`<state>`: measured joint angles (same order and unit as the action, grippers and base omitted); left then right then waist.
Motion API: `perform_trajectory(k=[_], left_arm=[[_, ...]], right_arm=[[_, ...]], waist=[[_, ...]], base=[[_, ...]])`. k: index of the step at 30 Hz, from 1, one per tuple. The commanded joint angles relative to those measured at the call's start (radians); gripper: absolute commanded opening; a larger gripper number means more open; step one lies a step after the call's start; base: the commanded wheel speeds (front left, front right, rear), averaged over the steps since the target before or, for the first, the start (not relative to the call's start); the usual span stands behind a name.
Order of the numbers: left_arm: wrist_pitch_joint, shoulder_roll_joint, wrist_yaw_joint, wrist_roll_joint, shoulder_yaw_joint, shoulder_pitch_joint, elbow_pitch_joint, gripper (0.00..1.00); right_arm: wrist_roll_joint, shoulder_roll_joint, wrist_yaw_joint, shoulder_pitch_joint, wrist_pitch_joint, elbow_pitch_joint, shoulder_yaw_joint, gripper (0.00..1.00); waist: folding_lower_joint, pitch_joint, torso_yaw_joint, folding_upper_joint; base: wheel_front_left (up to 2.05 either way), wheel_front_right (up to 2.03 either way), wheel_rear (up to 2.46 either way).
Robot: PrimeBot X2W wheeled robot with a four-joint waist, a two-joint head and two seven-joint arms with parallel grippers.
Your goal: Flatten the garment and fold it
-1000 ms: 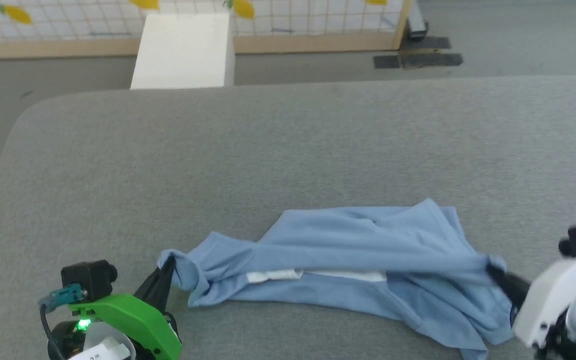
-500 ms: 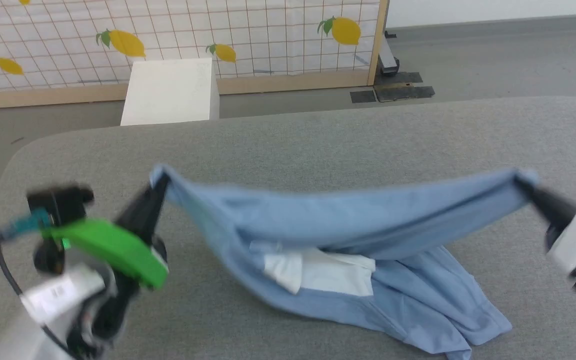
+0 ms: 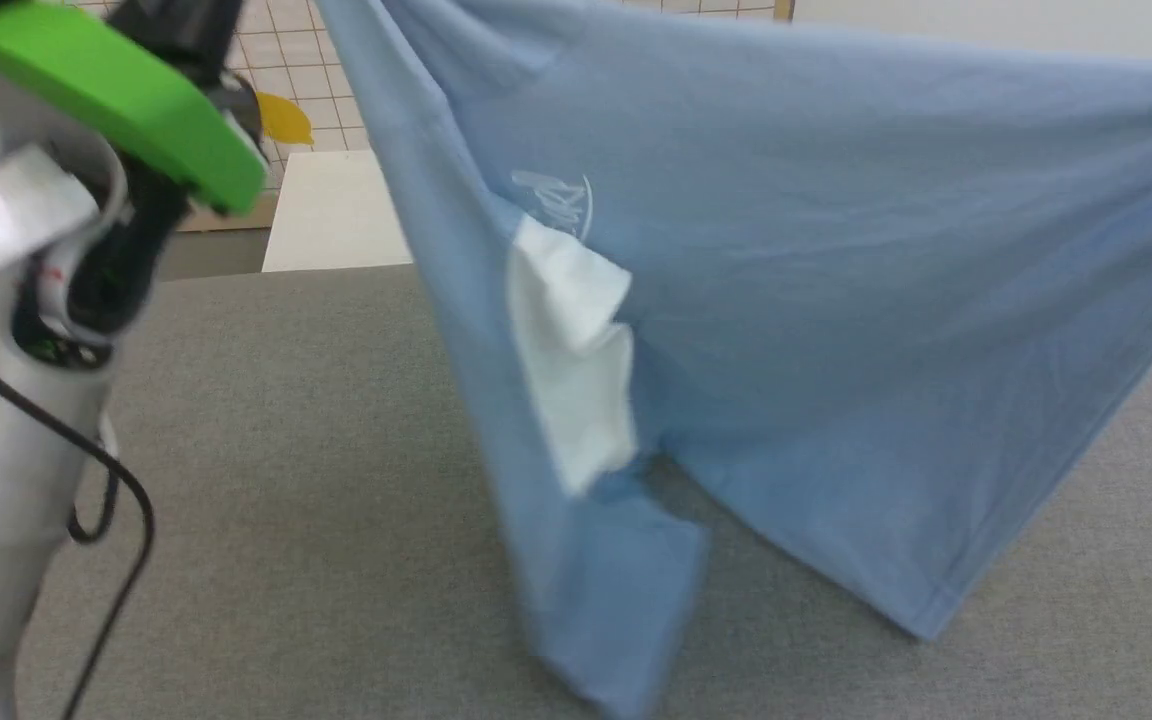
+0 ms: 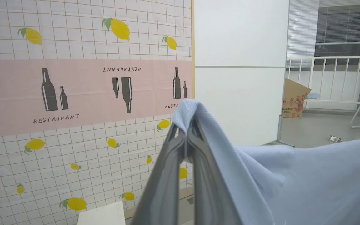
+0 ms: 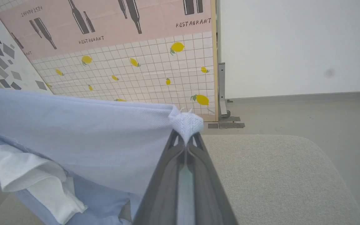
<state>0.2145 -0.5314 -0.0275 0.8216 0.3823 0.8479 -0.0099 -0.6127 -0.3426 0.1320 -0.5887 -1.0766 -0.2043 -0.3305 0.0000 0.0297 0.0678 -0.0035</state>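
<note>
- We hold the garment [image 3: 816, 300] high and spread, with our left gripper [image 4: 186, 140] and right gripper [image 5: 185, 140] each pinched tight on a corner.
- Hanging, we judge, lets gravity smooth it over the table [image 3: 286, 450].

Counter [image 3: 286, 420]: grey felt-like cover, matte, fine even texture. Far edge runs straight in the head view; far corner is rounded in the right wrist view.

On it: the lowest fold of the garment [image 3: 786, 300] hangs down to the cover at the near side of the head view. Blurred there, contact cannot be told.

Beyond the far edge: grey floor [image 5: 292, 109], white box [image 3: 336, 215] standing just behind the counter.
</note>
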Motion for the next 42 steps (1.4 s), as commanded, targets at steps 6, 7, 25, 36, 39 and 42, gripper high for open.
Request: perform_trajectory(k=[6,7,25,36,39,42], left_arm=[[0.020,-0.018,0.008,-0.025,-0.021,0.114,0.088,0.00],[0.023,-0.022,0.009,-0.025,-0.025,0.127,0.101,0.00],[0.122,-0.132,0.061,-0.098,-0.048,0.557,0.325,0.00],[-0.070,-0.128,0.098,-0.240,-0.044,0.941,0.493,0.00],[-0.110,-0.124,0.111,-0.241,-0.045,0.973,0.538,0.00],[-0.139,-0.120,0.127,-0.235,-0.035,0.969,0.584,0.00]], right_arm=[[0.008,-0.004,-0.001,-0.074,-0.034,0.012,-0.003,0.00],[0.012,-0.004,-0.001,-0.082,-0.042,0.013,0.001,0.00],[0.319,0.111,-0.001,-0.516,-0.044,0.109,0.150,0.00],[0.570,0.247,-0.001,-0.926,0.209,0.306,0.092,0.00],[0.602,0.259,-0.001,-0.969,0.270,0.338,0.086,0.00],[0.608,0.267,-0.001,-0.974,0.302,0.376,0.086,0.00]], waist=[[0.0000,-0.025,0.005,0.0035],[0.0000,-0.033,0.005,0.0035],[0.0000,-0.499,0.052,0.0035],[0.0000,-0.696,0.066,0.0035],[0.0000,-0.721,0.058,0.0035],[0.0000,-0.736,0.045,0.0035]], base=[[0.00,0.00,0.00],[0.00,0.00,0.00],[0.00,0.00,0.00],[0.00,0.00,0.00],[0.00,0.00,0.00],[0.00,0.00,0.00]])
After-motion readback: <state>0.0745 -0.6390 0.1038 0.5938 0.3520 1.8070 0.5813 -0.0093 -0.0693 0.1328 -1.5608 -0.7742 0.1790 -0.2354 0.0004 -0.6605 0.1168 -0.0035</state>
